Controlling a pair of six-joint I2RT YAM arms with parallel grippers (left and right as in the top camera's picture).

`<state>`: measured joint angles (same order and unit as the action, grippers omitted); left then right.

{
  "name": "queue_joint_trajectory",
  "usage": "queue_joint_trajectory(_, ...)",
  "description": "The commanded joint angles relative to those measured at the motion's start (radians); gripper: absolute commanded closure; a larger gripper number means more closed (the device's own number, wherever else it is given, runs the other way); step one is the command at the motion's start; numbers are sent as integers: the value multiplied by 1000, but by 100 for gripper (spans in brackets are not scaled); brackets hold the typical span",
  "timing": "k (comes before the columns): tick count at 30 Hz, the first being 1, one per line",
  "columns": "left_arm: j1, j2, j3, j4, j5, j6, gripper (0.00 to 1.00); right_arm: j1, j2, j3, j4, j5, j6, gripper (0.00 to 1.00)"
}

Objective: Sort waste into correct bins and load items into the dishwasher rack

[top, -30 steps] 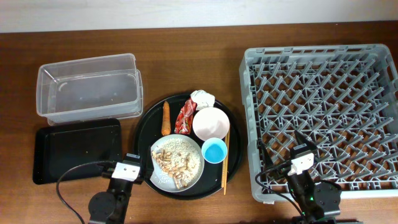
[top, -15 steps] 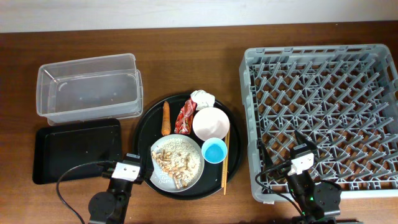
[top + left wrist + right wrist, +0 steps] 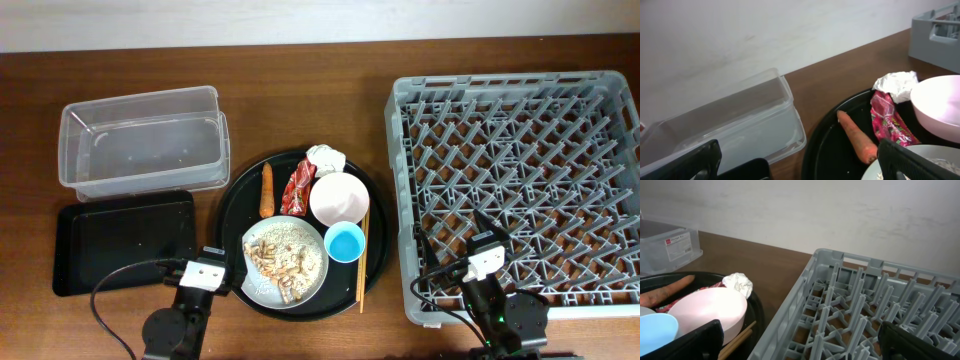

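On the round black tray [image 3: 232,215] lie the carrot [image 3: 267,190], red wrapper [image 3: 299,187], white tissue [image 3: 325,158], pinkish-white bowl [image 3: 339,198], blue cup [image 3: 345,242], grey plate [image 3: 312,283] with beige scraps [image 3: 280,260], and chopsticks [image 3: 363,255]. The clear tub [image 3: 140,140] and flat black tray [image 3: 122,240] sit to the left. The grey rack [image 3: 520,190] is on the right. My left gripper [image 3: 207,270] is open and empty at the round tray's near left edge, facing the carrot [image 3: 857,141]. My right gripper [image 3: 487,255] is open and empty over the rack's near left corner [image 3: 805,305].
The wall runs behind the table's far edge. Cables trail from both arms at the near table edge. Bare brown tabletop [image 3: 300,90] lies behind the round tray, between the tub and the rack.
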<state>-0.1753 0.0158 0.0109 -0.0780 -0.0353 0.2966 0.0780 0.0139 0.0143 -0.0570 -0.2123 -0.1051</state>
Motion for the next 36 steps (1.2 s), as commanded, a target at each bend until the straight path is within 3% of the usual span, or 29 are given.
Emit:
queue_joint_trajectory(1, 3, -2, -2, -2, -32, 12, 1, -6, -6, -9, 2, -13, 9, 2)
queue_joint_trajectory(12, 3, -2, -2, -2, -32, 12, 1, -6, -6, -9, 4, -21, 9, 2)
queue_joint_trajectory(15, 2, -2, -2, 11, -32, 11, 1, -6, -6, -9, 24, -106, 10, 2)
queue_joint_trajectory(18, 2, -2, -2, 58, 65, 11, 1, -6, -6, -6, 62, -188, 11, 2)
queue_joint_trajectory(21, 2, -2, -1, 205, 238, 11, 1, -6, -6, 34, 69, -200, 128, 2)
queue_joint_trajectory(24, 2, -2, 31, 302, 256, -51, 1, -6, -4, 100, 38, -199, 204, 2)
queue_joint_trajectory(29, 2, 29, 169, 106, 256, -198, 1, -6, 88, 292, -189, -179, 204, 2)
queue_joint_trajectory(33, 2, 127, 338, -118, 254, -217, 1, -6, 272, 483, -406, -113, 203, 2)
queue_joint_trajectory(36, 2, 245, 468, -198, 253, -217, 1, -6, 468, 661, -518, -106, 188, 2)
